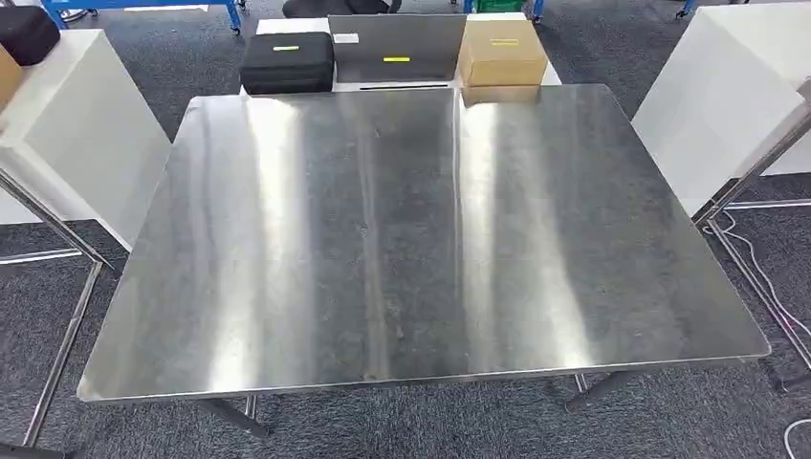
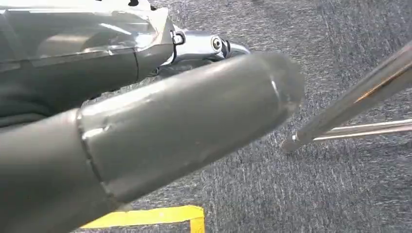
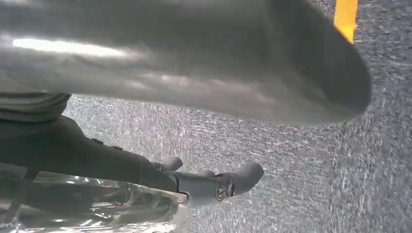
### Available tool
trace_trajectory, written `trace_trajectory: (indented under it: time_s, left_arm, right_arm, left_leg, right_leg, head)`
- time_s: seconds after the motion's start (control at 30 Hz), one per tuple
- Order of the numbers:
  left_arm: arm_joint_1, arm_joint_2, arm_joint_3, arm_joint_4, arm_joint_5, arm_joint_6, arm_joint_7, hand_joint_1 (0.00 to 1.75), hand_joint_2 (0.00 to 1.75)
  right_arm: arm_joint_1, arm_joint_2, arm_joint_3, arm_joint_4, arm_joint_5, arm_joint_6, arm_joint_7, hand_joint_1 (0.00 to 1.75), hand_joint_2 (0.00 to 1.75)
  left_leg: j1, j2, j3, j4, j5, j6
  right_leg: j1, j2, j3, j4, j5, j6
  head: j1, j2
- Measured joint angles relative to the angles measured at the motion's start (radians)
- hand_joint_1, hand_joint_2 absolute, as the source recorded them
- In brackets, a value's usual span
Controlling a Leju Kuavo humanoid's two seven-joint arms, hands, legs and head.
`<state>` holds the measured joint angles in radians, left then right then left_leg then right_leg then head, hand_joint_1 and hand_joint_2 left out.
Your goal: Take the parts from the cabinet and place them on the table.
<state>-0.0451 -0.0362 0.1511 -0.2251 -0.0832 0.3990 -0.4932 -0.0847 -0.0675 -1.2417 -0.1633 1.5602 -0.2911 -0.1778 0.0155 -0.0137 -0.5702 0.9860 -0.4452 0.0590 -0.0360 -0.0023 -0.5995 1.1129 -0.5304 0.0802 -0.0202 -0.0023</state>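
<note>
The steel table (image 1: 430, 239) stands right before me in the head view, its top bare and shiny. Beyond its far edge a black case (image 1: 286, 61), a grey flat panel (image 1: 396, 48) and a cardboard box (image 1: 502, 53) sit on a white surface. My left hand (image 2: 170, 121) hangs over grey carpet, thumb and fingers stretched out with nothing between them. My right hand (image 3: 194, 58) also hangs over carpet, and floor shows in the gap between its thumb and dark fingers (image 3: 218, 184). Glossy clear film lies along the fingers of both hands.
White box-shaped units stand on the left (image 1: 86, 124) and on the right (image 1: 717, 96) of the table. Chrome frame tubes (image 2: 359, 92) run near my left hand. Yellow floor tape (image 2: 145, 216) (image 3: 346, 17) marks the carpet. Cables (image 1: 765, 277) lie on the floor at the right.
</note>
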Motion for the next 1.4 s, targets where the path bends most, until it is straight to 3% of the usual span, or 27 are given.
trace_trajectory:
  time_s: [0.03, 0.07, 0.13, 0.23, 0.3, 0.37, 0.4, 0.43, 0.47, 0.53, 0.57, 0.6, 0.7, 0.73, 0.77, 0.8, 0.87, 0.9, 0.93, 0.97, 1.03, 1.07, 1.13, 1.2, 1.27, 1.33, 1.4]
  left_arm:
    - [-0.001, 0.000, -0.002, 0.000, 0.000, 0.000, 0.000, 0.00, 0.00]
    - [-0.001, 0.005, -0.002, 0.000, 0.000, 0.000, 0.000, 0.00, 0.00]
    - [-0.001, 0.005, -0.002, 0.001, 0.001, 0.000, 0.000, 0.00, 0.00]
    - [0.000, 0.004, -0.004, 0.001, 0.001, 0.000, 0.000, 0.00, 0.00]
    - [-0.001, 0.004, -0.005, 0.001, 0.001, 0.000, 0.000, 0.00, 0.00]
    - [0.000, 0.005, -0.006, 0.002, 0.001, 0.000, 0.000, 0.00, 0.00]
    - [0.002, 0.004, -0.006, 0.002, 0.001, 0.000, 0.000, 0.00, 0.00]
    - [0.003, 0.004, -0.006, 0.002, 0.001, 0.000, 0.000, 0.00, 0.00]
    - [0.004, 0.004, -0.006, 0.002, 0.001, 0.000, 0.001, 0.00, 0.00]
    - [0.002, 0.005, -0.006, 0.002, 0.001, 0.001, 0.001, 0.00, 0.00]
    - [0.001, 0.005, -0.006, 0.002, 0.001, 0.001, 0.001, 0.00, 0.00]
    - [-0.002, 0.006, -0.006, 0.002, 0.001, 0.002, 0.001, 0.00, 0.00]
    - [-0.002, 0.006, -0.008, 0.002, 0.005, 0.004, -0.005, 0.00, 0.00]
    - [-0.002, 0.006, -0.008, 0.002, 0.006, 0.007, -0.008, 0.00, 0.00]
    - [-0.002, 0.003, -0.009, 0.002, 0.008, 0.010, -0.011, 0.00, 0.00]
    - [-0.004, 0.003, -0.010, 0.002, 0.008, 0.012, -0.013, 0.00, 0.00]
    - [-0.004, 0.004, -0.010, 0.002, 0.009, 0.013, -0.013, 0.00, 0.00]
    - [-0.004, 0.004, -0.010, 0.002, 0.010, 0.013, -0.012, 0.00, 0.00]
    - [-0.003, 0.003, -0.010, 0.002, 0.010, 0.013, -0.011, 0.00, 0.00]
    - [-0.003, 0.002, -0.010, 0.002, 0.010, 0.013, -0.011, 0.00, 0.00]
    - [-0.004, 0.001, -0.010, 0.002, 0.010, 0.013, -0.011, 0.00, 0.00]
    - [-0.004, 0.000, -0.010, 0.002, 0.010, 0.013, -0.011, 0.00, 0.00]
    - [-0.004, 0.001, -0.010, 0.002, 0.011, 0.013, -0.011, 0.00, 0.00]
    - [-0.003, 0.001, -0.010, 0.002, 0.011, 0.013, -0.011, 0.00, 0.00]
    - [-0.003, 0.001, -0.010, 0.002, 0.011, 0.013, -0.010, 0.00, 0.00]
    - [-0.005, 0.000, -0.011, 0.002, 0.011, 0.013, -0.010, 0.00, 0.00]
    - [-0.003, 0.001, -0.011, 0.002, 0.011, 0.013, -0.010, 0.00, 0.00]
  right_arm:
    - [-0.001, -0.001, 0.001, 0.000, 0.000, 0.001, 0.000, 0.00, 0.00]
    - [-0.001, 0.004, 0.002, 0.000, 0.000, 0.003, -0.001, 0.00, 0.00]
    - [-0.001, 0.001, 0.002, 0.000, 0.000, 0.003, -0.002, 0.00, 0.00]
    - [0.000, 0.003, 0.004, 0.000, 0.000, 0.004, -0.002, 0.00, 0.00]
    - [0.000, 0.003, 0.004, 0.000, 0.000, 0.004, -0.002, 0.00, 0.00]
    - [0.000, 0.003, 0.004, 0.000, 0.000, 0.004, -0.002, 0.00, 0.00]
    - [0.001, 0.003, 0.004, 0.000, 0.000, 0.004, -0.002, 0.00, 0.00]
    - [0.001, 0.003, 0.005, 0.000, 0.000, 0.004, -0.002, 0.00, 0.00]
    - [0.001, 0.003, 0.005, 0.000, 0.000, 0.004, -0.002, 0.00, 0.00]
    - [0.000, 0.003, 0.008, 0.000, 0.000, 0.005, -0.001, 0.00, 0.00]
    - [0.000, 0.003, 0.010, 0.000, 0.000, 0.005, -0.001, 0.00, 0.00]
    - [0.000, 0.006, 0.011, 0.000, 0.000, 0.005, -0.001, 0.00, 0.00]
    - [-0.001, 0.005, 0.013, 0.000, 0.000, 0.006, -0.001, 0.00, 0.00]
    - [-0.002, 0.005, 0.014, -0.001, 0.000, 0.006, -0.001, 0.00, 0.00]
    - [0.000, 0.002, 0.016, -0.002, 0.000, 0.006, -0.001, 0.00, 0.00]
    - [0.000, 0.002, 0.018, -0.002, 0.000, 0.006, -0.001, 0.00, 0.00]
    - [0.000, -0.001, 0.019, -0.002, 0.000, 0.010, -0.001, 0.00, 0.00]
    - [0.001, -0.002, 0.020, -0.002, 0.000, 0.013, -0.001, 0.00, 0.00]
    - [0.003, -0.002, 0.020, -0.002, 0.000, 0.015, 0.000, 0.00, 0.00]
    - [0.004, -0.002, 0.021, -0.002, 0.000, 0.016, 0.000, 0.00, 0.00]
    - [0.003, -0.004, 0.023, -0.002, 0.000, 0.020, 0.000, 0.00, 0.00]
    - [0.003, -0.005, 0.025, -0.002, 0.000, 0.020, 0.000, 0.00, 0.00]
    - [0.001, -0.006, 0.026, -0.003, 0.001, 0.020, 0.000, 0.00, 0.00]
    - [0.000, -0.006, 0.027, -0.003, 0.001, 0.020, 0.000, 0.00, 0.00]
    - [-0.001, -0.004, 0.028, -0.003, 0.001, 0.020, 0.000, 0.00, 0.00]
    - [0.001, -0.006, 0.028, -0.003, 0.001, 0.020, 0.001, 0.00, 0.00]
    - [0.001, -0.005, 0.028, -0.003, 0.001, 0.021, 0.001, 0.00, 0.00]
  left_leg:
    - [0.003, -0.002, 0.001, 0.008, -0.006, -0.011]
    - [-0.003, -0.002, 0.000, 0.016, -0.012, -0.021]
    - [-0.007, -0.002, 0.004, 0.017, -0.020, -0.036]
    - [0.006, 0.001, 0.002, 0.027, -0.026, -0.046]
    - [0.005, 0.010, -0.041, 0.124, -0.092, -0.050]
    - [0.005, 0.010, -0.126, 0.292, -0.165, -0.051]
    - [0.005, 0.010, -0.154, 0.342, -0.173, -0.050]
    - [0.005, 0.010, -0.159, 0.345, -0.163, -0.047]
    - [0.005, 0.010, -0.144, 0.306, -0.127, -0.041]
    - [0.003, 0.011, -0.079, 0.168, -0.046, -0.029]
    - [-0.003, 0.017, -0.037, 0.084, -0.012, -0.014]
    - [-0.010, 0.023, -0.020, 0.046, -0.024, -0.012]
    - [-0.018, 0.018, -0.024, 0.047, -0.026, -0.011]
    - [-0.016, 0.015, -0.018, 0.035, -0.021, -0.004]
    - [-0.010, 0.017, -0.009, 0.025, -0.015, 0.002]
    - [-0.011, 0.014, -0.008, 0.023, -0.015, 0.006]
    - [-0.013, 0.011, -0.008, 0.023, -0.016, 0.010]
    - [-0.014, 0.009, -0.009, 0.024, -0.017, 0.012]
    - [-0.015, 0.005, -0.008, 0.024, -0.018, 0.012]
    - [-0.015, 0.002, -0.007, 0.025, -0.018, 0.012]
    - [-0.014, -0.005, -0.001, 0.025, -0.021, 0.008]
    - [-0.015, -0.008, 0.001, 0.025, -0.023, 0.005]
    - [-0.022, -0.010, 0.003, 0.028, -0.029, -0.006]
    - [-0.020, -0.009, 0.004, 0.025, -0.029, -0.013]
    - [-0.015, -0.006, -0.001, 0.039, -0.039, -0.023]
    - [-0.011, 0.001, -0.048, 0.149, -0.113, -0.035]
    - [-0.007, 0.006, -0.124, 0.301, -0.179, -0.044]
  right_leg:
    - [-0.008, 0.000, 0.053, -0.099, 0.033, 0.014]
    - [-0.006, -0.005, 0.060, -0.121, 0.040, 0.011]
    - [0.003, -0.002, 0.064, -0.121, 0.044, -0.025]
    - [-0.003, -0.002, 0.069, -0.118, 0.049, -0.046]
    - [0.002, -0.003, 0.071, -0.118, 0.046, -0.057]
    - [0.010, -0.005, 0.071, -0.118, 0.044, -0.066]
    - [0.014, -0.005, 0.072, -0.118, 0.042, -0.069]
    - [0.016, -0.005, 0.074, -0.118, 0.041, -0.071]
    - [0.018, -0.005, 0.078, -0.118, 0.038, -0.074]
    - [0.021, -0.005, 0.086, -0.118, 0.035, -0.077]
    - [0.022, -0.005, 0.088, -0.118, 0.032, -0.075]
    - [0.036, -0.005, 0.089, -0.114, 0.025, -0.068]
    - [0.032, -0.011, 0.087, -0.122, 0.024, -0.054]
    - [0.038, -0.014, 0.090, -0.122, 0.020, -0.045]
    - [0.032, -0.013, 0.084, -0.103, 0.009, -0.043]
    - [0.033, -0.011, 0.067, -0.064, -0.014, -0.046]
    - [0.027, -0.007, -0.020, 0.101, -0.083, -0.052]
    - [0.027, -0.005, -0.058, 0.168, -0.103, -0.049]
    - [0.026, -0.003, -0.074, 0.191, -0.099, -0.042]
    - [0.026, -0.003, -0.064, 0.159, -0.077, -0.033]
    - [0.024, -0.003, 0.017, -0.015, 0.004, -0.014]
    - [0.022, 0.000, 0.060, -0.103, 0.035, -0.011]
    - [0.030, 0.001, 0.060, -0.123, 0.044, -0.039]
    - [0.035, 0.001, 0.064, -0.122, 0.043, -0.050]
    - [0.016, -0.001, 0.073, -0.130, 0.052, -0.063]
    - [0.016, -0.003, 0.076, -0.130, 0.051, -0.078]
    - [0.018, -0.003, 0.076, -0.130, 0.049, -0.079]
  head:
    - [0.000, 0.000]
    - [0.006, 0.000]
    - [-0.001, 0.000]
    - [-0.001, 0.000]
    - [-0.002, 0.000]
    - [0.000, 0.000]
    - [-0.001, 0.000]
    - [0.000, 0.000]
    - [-0.001, 0.000]
    - [-0.001, 0.000]
    - [-0.001, 0.000]
    - [0.000, 0.000]
    - [0.000, 0.000]
    - [0.000, 0.000]
    - [0.000, 0.000]
    - [0.003, 0.000]
    - [0.005, 0.000]
    - [0.005, 0.000]
    - [0.005, 0.000]
    - [0.005, 0.000]
    - [0.005, 0.000]
    - [0.006, 0.000]
    - [0.006, 0.000]
    - [0.005, 0.000]
    - [0.006, 0.000]
    - [0.000, 0.000]
    - [0.000, 0.000]
